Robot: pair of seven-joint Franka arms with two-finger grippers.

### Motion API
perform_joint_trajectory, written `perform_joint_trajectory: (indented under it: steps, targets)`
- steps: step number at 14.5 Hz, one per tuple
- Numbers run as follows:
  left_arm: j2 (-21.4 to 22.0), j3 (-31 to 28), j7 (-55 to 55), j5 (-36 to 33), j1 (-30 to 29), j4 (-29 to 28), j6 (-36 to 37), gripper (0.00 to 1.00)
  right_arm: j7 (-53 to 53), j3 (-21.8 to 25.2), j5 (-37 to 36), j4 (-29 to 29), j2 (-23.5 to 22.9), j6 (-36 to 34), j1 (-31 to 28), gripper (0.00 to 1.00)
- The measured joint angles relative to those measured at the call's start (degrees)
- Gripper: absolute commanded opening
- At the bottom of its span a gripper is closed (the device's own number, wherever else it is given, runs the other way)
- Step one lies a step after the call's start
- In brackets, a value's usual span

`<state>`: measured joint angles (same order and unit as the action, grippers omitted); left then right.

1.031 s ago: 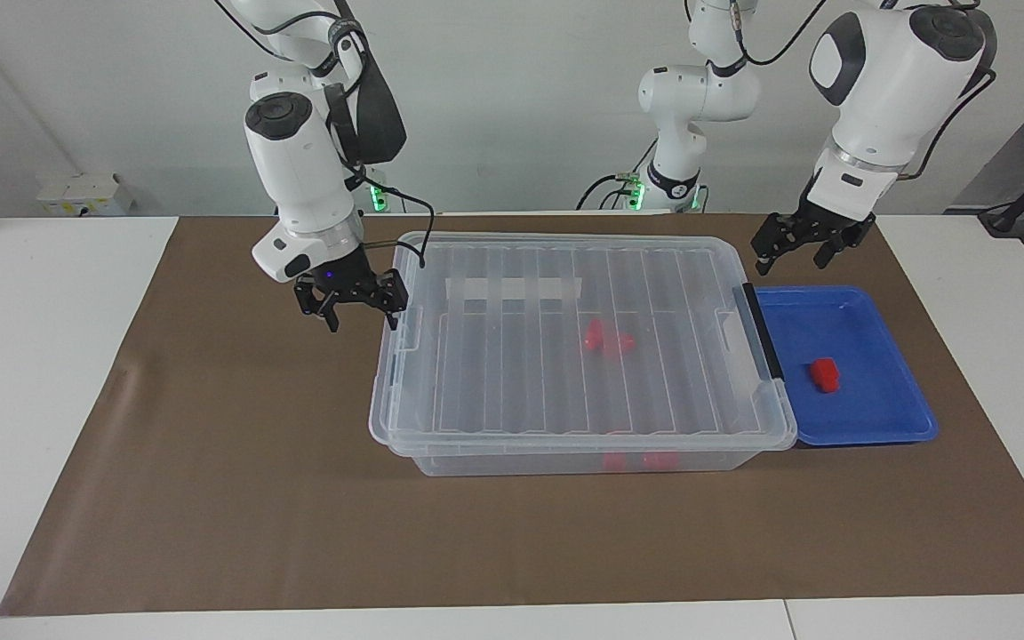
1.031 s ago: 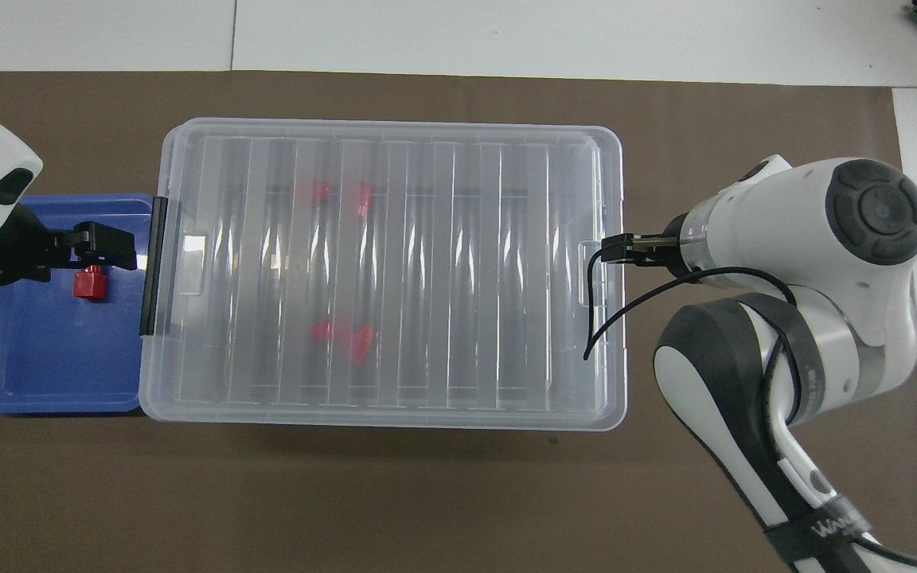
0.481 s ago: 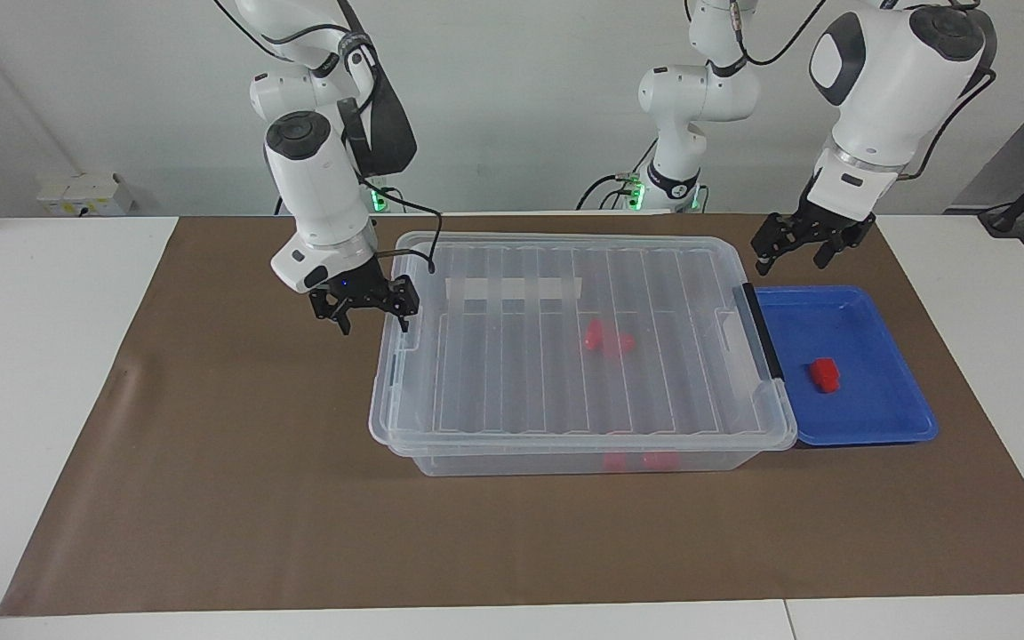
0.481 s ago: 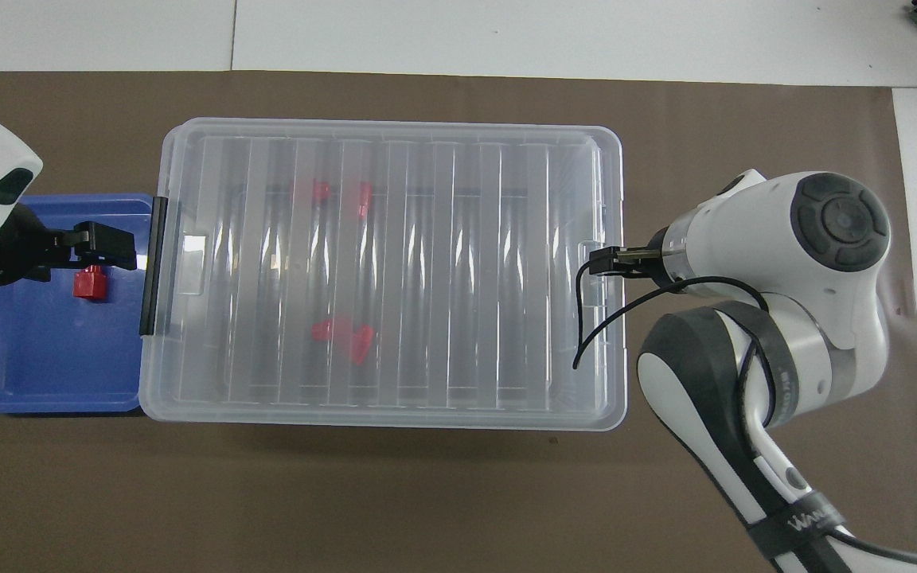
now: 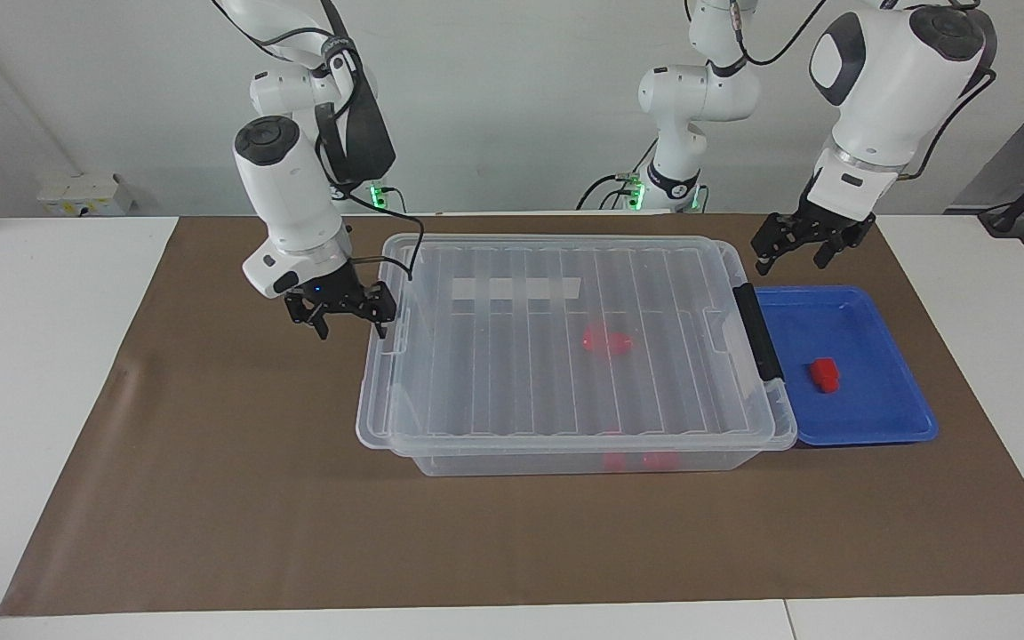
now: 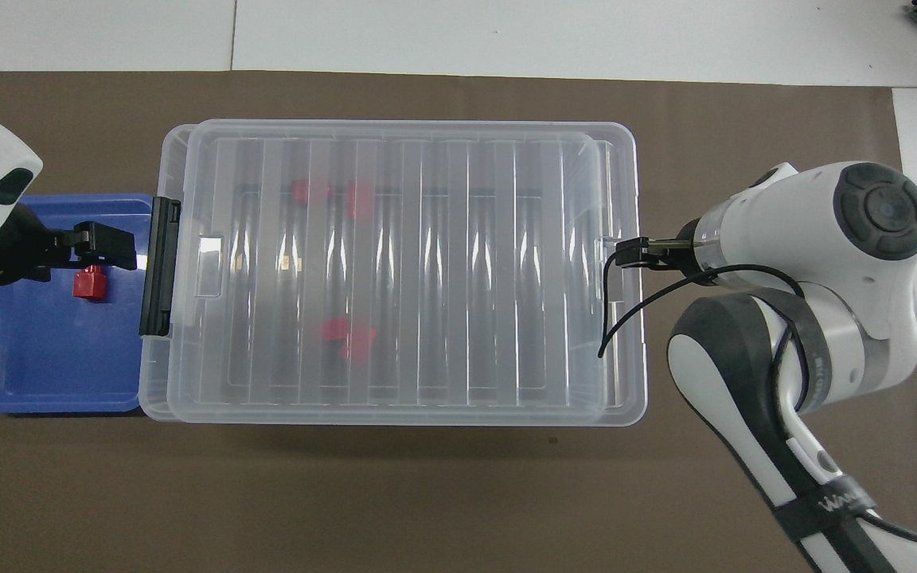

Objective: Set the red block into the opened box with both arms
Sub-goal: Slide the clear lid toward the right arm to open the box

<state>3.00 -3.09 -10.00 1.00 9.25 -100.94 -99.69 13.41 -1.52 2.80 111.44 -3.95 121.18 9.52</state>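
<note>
Red block (image 5: 824, 374), small chunky glossy plastic with a nub, sits in the shallow blue tray (image 5: 876, 429) at right of the facing frame, against the box's (image 5: 565, 449) black-handled end. Box is a clear bin, ribbed transparent lid (image 5: 512, 391) skewed on it, overhanging at frame left; more red pieces (image 5: 607, 340) inside. Right hand (image 5: 340, 307), fingers spread, at that lid's end tab, contact unclear; left hand (image 5: 801, 242) released, empty, over the tray's upper corner on the brown-matted surface (image 5: 210, 498).

My right gripper (image 6: 626, 256) is hooking the lid (image 6: 395, 263) at the box's (image 6: 158, 398) right-arm end; my left gripper (image 6: 112, 245), open, is hanging over the blue tray (image 6: 52, 374) beside the red block (image 6: 88, 284).
</note>
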Motion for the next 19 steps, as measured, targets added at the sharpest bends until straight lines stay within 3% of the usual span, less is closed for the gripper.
perform_joint_trajectory:
  steps: [10,19]
  targets:
    - [0.01,-0.08,-0.04,0.0,-0.91,-0.13,0.44,1.0,-9.03,0.27,0.01,-0.03,1.03,-4.35,-10.92,0.99]
    - [0.17,-0.13,0.71,-0.02,-2.51,-0.3,0.18,1.0,-20.14,0.46,0.01,-0.03,1.25,-5.08,-17.15,1.0]
